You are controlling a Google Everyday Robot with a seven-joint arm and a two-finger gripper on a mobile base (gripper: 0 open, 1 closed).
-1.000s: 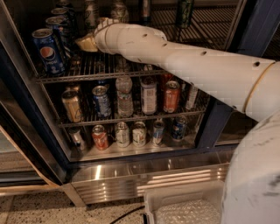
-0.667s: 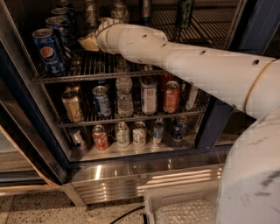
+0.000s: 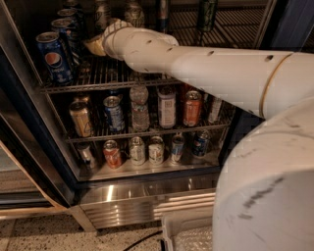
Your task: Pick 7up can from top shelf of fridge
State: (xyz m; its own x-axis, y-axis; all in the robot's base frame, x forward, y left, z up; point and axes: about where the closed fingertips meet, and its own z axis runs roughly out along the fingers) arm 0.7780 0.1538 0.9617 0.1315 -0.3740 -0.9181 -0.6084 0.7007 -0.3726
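Single camera view. The arm reaches in from the right across the open fridge [image 3: 147, 198], with the wrist over the left half of the top shelf [image 3: 83, 79]. The gripper [image 3: 93, 45] sits low over the wire, just right of the front Pepsi cans [image 3: 53, 55]. Versus the two earlier shots there's basically no change: wrist and gripper are in the same spot, no can has shifted, nothing is lifted. The gripper is mostly hidden by its own wrist, so released or clenched, can't tell. The 7up can [image 3: 133, 13] stands upright at the back of the top shelf, behind the arm. Its twin [image 3: 102, 13] is to its left, just behind the wrist. Can't say which of the two is the target, or whether either is held. The tall dark-green slim can [image 3: 208, 11] is further right, well apart. My read: the approach is over, and the task is early. The next move depends on whether the gripper is released or clenched. Risk: clipping the Pepsi cans beside it or tipping the twin on the wire.
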